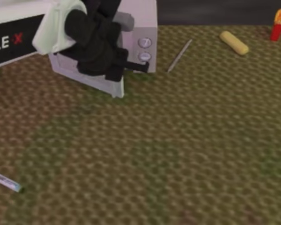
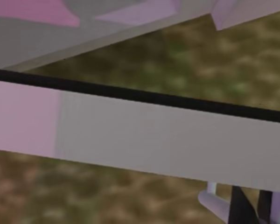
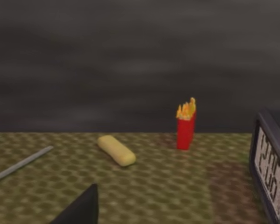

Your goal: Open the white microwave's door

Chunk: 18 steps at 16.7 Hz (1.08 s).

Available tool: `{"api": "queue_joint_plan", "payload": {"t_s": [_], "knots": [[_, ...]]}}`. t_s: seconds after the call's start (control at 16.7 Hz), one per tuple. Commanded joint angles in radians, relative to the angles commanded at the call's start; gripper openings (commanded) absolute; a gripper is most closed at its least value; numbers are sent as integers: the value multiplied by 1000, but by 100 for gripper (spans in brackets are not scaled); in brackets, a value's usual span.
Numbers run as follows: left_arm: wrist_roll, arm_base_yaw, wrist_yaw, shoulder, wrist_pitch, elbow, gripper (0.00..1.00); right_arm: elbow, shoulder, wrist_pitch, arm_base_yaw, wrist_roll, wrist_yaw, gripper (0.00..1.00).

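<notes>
The fingers (image 2: 239, 212) of the left gripper (image 1: 141, 67) show as two dark bars close together at the free edge of the door (image 2: 168, 140). They seem to be clenched on that edge, but the wrist view cuts them off, so I say this with some doubt. In the top view the gripper is at the back left of the table, just in front of the knobs (image 1: 144, 42). The right arm is parked outside the top view.

The microwave (image 1: 140, 18) stands at the back left of the table, with its front toward the near side. The door (image 1: 91, 82) is already partly open. Its long axis runs from upper left to lower right in the top view, and the free end points to the lower right, toward the middle of the table. In the left wrist view, pinkish interior shows beyond the door's top edge.

I see three risks:
- The door swings on an arc. If the arm pulls in a straight line, the grip can slide off the thin edge.
- A pull that is too strong can drag the whole microwave over the table instead of turning the door.
- The gripper is very near the knobs and can strike them.
</notes>
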Motion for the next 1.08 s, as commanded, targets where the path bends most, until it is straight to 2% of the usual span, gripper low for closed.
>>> {"api": "queue_joint_plan", "payload": {"t_s": [0.3, 1.08], "knots": [[102, 31, 52, -56, 21, -79, 0, 0, 0, 0, 0, 0, 0, 100], [105, 32, 54, -59, 23, -80, 0, 0, 0, 0, 0, 0, 0, 100]]}}
